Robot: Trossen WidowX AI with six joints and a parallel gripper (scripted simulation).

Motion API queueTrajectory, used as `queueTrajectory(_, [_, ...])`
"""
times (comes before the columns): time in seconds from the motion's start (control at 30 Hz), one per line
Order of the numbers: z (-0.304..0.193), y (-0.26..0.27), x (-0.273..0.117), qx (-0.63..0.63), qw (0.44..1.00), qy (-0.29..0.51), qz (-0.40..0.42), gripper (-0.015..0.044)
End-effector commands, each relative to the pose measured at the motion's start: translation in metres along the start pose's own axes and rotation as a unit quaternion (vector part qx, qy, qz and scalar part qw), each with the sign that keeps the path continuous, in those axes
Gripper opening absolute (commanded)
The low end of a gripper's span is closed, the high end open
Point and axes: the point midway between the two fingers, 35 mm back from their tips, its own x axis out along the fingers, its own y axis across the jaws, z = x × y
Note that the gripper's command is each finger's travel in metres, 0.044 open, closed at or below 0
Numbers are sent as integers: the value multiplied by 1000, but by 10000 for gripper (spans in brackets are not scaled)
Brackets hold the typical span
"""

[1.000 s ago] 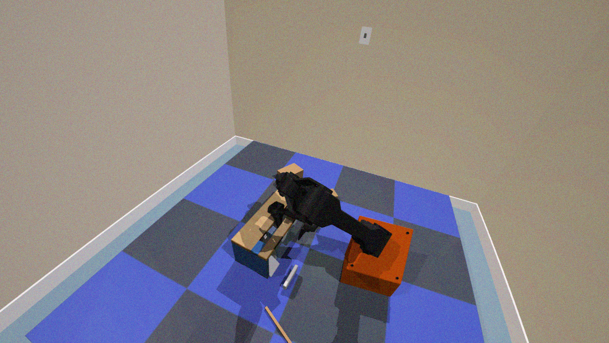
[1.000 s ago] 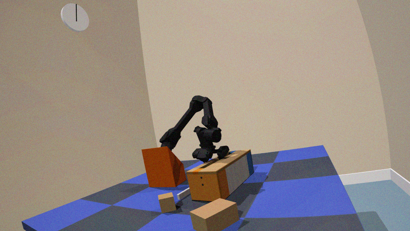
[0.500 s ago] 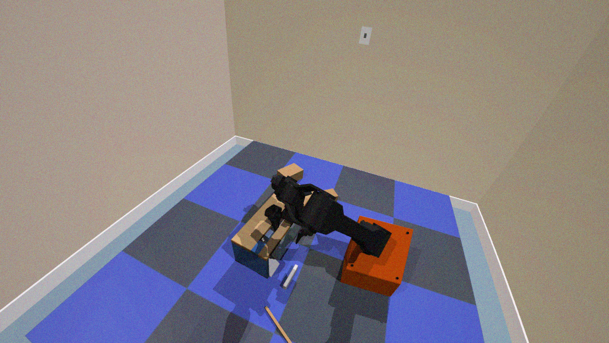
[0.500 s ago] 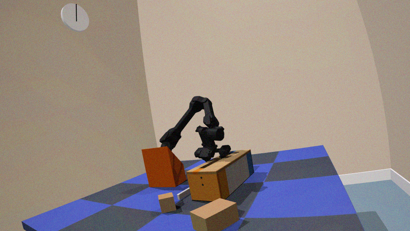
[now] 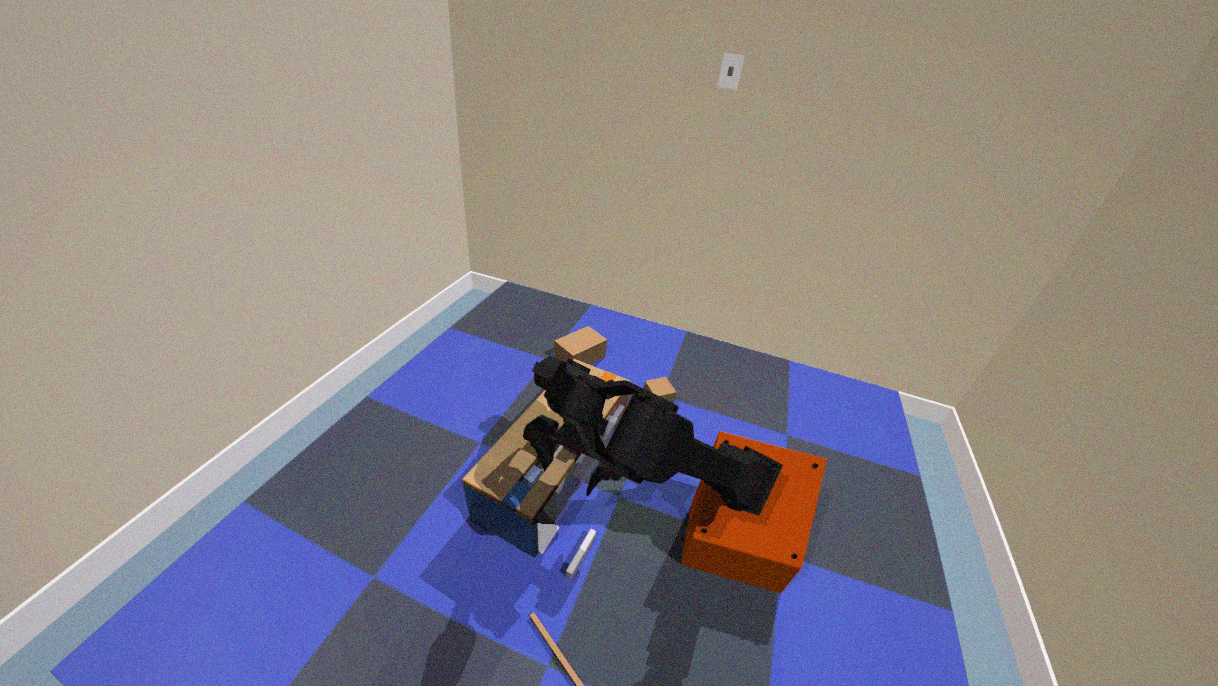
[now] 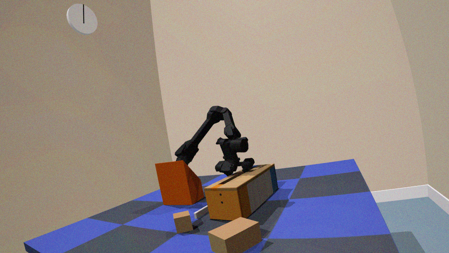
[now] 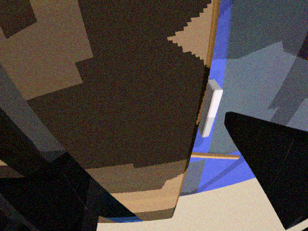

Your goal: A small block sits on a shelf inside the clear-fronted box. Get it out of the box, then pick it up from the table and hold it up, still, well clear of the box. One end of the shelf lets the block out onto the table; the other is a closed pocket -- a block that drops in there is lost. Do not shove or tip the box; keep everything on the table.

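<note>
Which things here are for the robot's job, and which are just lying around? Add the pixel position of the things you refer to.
For the job:
- box [image 5: 502, 521] [image 6: 223, 205]
- gripper [image 5: 538, 432] [image 6: 235, 167], open

The small block must be for the job too, but I can't pick it out.

Seem to be just lying around:
- big wood block [image 5: 581, 344] [image 6: 235, 234]
- little wood block [image 5: 660, 388] [image 6: 183, 222]
- thin stick [image 5: 555, 647] [image 7: 216, 156]

Blue-and-grey checkered table [image 5: 315, 562] [image 6: 329, 207].
</note>
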Motion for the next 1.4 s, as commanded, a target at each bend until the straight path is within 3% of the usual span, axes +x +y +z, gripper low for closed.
queueTrajectory(0.0, [-8, 0, 1, -1, 1000, 2, 2, 400])
queueTrajectory(0.83, [-37, 1, 12, -1, 1000, 2, 2, 400])
queueTrajectory(1.13, [-51, 0, -48, 0, 1000, -1, 0, 400])
queueTrajectory(1.37, [-51, 0, -50, 0, 1000, -1, 0, 400])
